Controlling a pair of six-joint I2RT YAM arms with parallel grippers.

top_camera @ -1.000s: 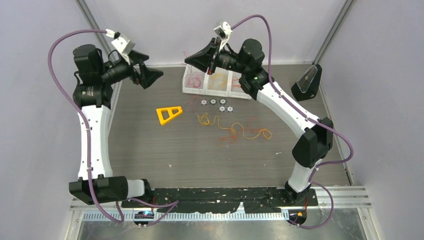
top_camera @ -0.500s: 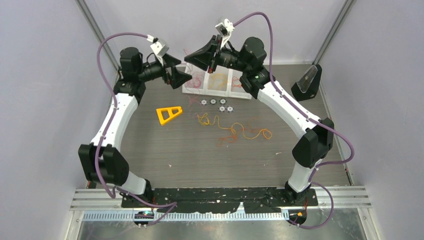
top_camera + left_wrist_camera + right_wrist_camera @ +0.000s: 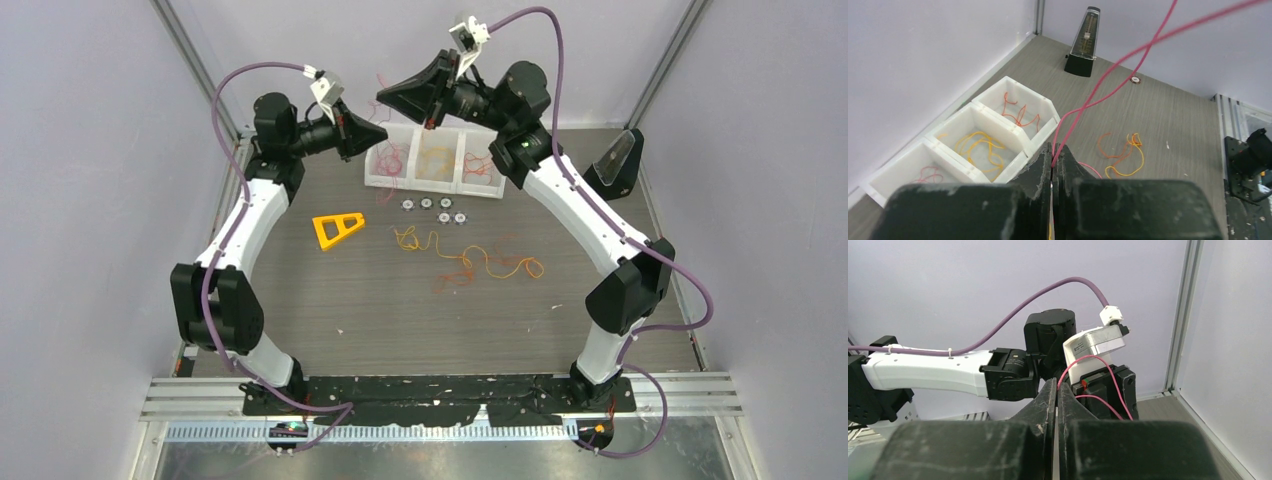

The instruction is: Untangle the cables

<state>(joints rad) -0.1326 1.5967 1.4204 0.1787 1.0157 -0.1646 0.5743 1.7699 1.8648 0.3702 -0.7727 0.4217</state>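
**Grey table point(image 3: 330, 300), one red cable point(image 3: 1108, 75) held up**

Up high, the left gripper point(image 3: 1053, 161) is squeezed shut on it. The right gripper point(image 3: 1056, 390), just across, pinches it too. From the left tips it runs up and away, long and thin, two strands crossing. Right under both grippers sits a white tray point(image 3: 1020, 134). This looks like sorting; next, lower it into the bin point(image 3: 893, 172) with red ones.

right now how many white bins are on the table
3, in a row at the far edge of the table: the left bin holds red cables, the middle bin yellow cables, the right bin orange cables. None seems hidden.
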